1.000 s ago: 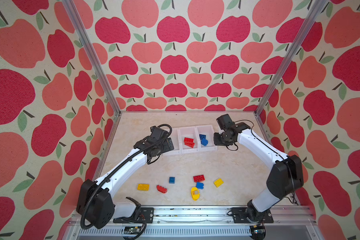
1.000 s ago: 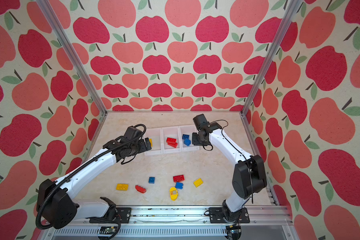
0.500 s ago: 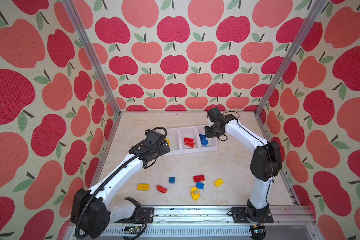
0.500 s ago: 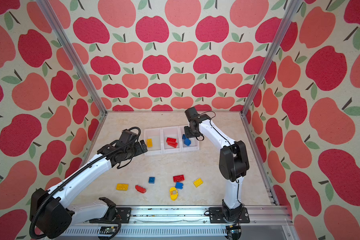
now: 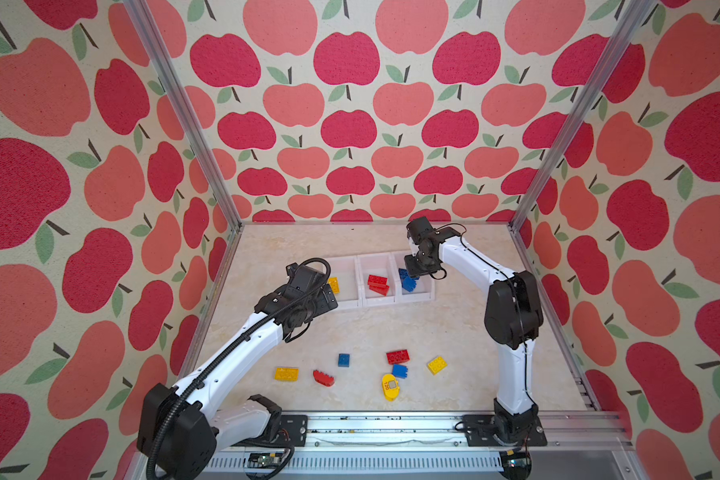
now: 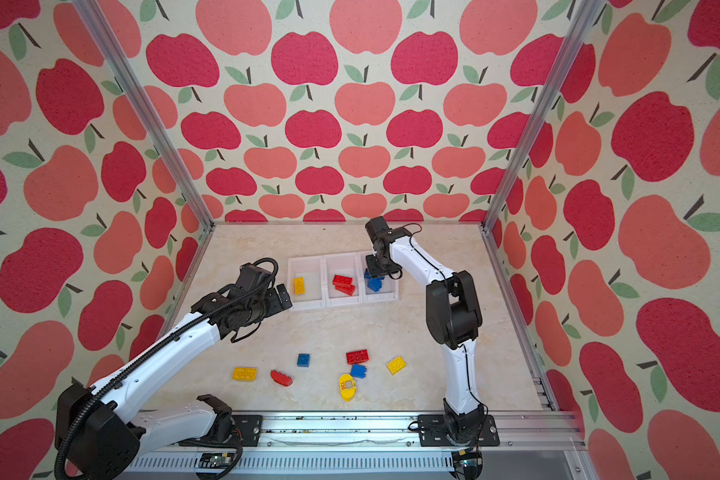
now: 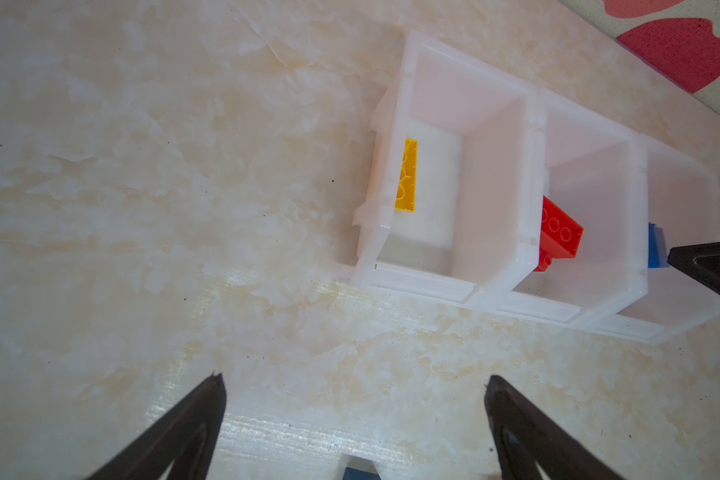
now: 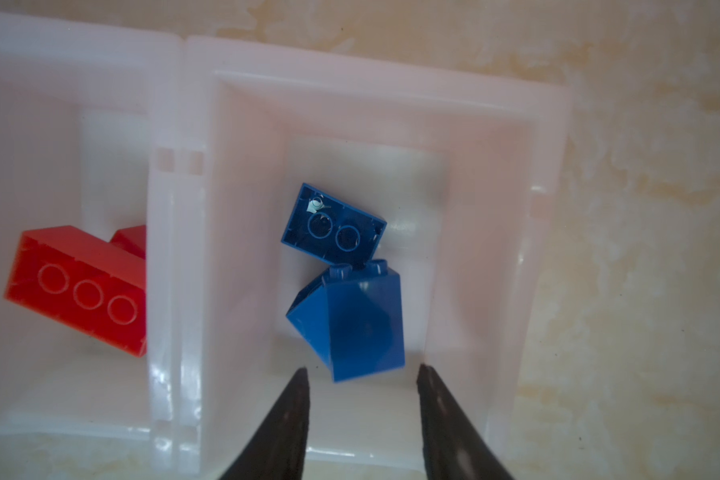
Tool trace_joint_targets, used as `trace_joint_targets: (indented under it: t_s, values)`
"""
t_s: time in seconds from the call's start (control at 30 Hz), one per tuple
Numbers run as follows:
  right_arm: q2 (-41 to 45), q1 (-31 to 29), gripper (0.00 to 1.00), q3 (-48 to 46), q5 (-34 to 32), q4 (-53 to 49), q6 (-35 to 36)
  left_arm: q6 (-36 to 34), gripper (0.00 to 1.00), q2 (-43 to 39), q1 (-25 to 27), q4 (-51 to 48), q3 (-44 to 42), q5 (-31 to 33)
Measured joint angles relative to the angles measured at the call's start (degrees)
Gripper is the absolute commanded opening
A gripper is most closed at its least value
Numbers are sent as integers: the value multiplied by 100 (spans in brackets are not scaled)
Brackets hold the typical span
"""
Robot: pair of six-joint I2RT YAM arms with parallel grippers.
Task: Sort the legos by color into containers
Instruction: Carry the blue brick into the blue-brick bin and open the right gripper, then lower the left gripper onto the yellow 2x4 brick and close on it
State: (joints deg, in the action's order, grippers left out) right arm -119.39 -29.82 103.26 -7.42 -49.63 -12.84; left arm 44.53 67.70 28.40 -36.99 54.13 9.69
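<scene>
We find the left gripper [image 7: 355,377] wide and empty over bare table [image 5: 454,332] off the containers' [image 5: 375,301] front-left corner, evidently free for the loose legos [image 5: 398,356] along the front edge, and the right gripper [image 8: 363,369] narrowly parted over the blue bricks [image 8: 350,320] in the right bin [image 8: 391,89], placed, we judge, to drop one; any contact is unclear.

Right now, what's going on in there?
The right gripper hangs open over the right-hand bin, where two blue bricks lie. The left gripper is open and empty above bare table beside the left-hand bin. That bin holds a yellow brick, the middle bin red bricks. Seven loose bricks lie unsorted near the front.
</scene>
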Motion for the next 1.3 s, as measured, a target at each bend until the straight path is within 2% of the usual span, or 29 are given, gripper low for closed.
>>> trace_joint_targets:
  t_s: [0.1, 0.5, 0.67, 0.97, 1.3]
  values:
    - [0, 22, 56, 37, -11, -2, -4, 22, 99, 0, 0, -7, -9, 0]
    - [0, 35, 58, 190, 0, -52, -9, 201, 99, 0, -7, -197, -20, 22]
    - [7, 33, 64, 188, 83, -116, -46, 501, 100, 0, -15, -470, -22, 59]
    - [612, 20, 73, -306, 295, -240, -70, 1703, 100, -203, -52, -1281, -160, 192]
    - [1108, -17, 79, -538, 608, -439, -66, 3136, 97, -763, -129, -1897, -837, 28]
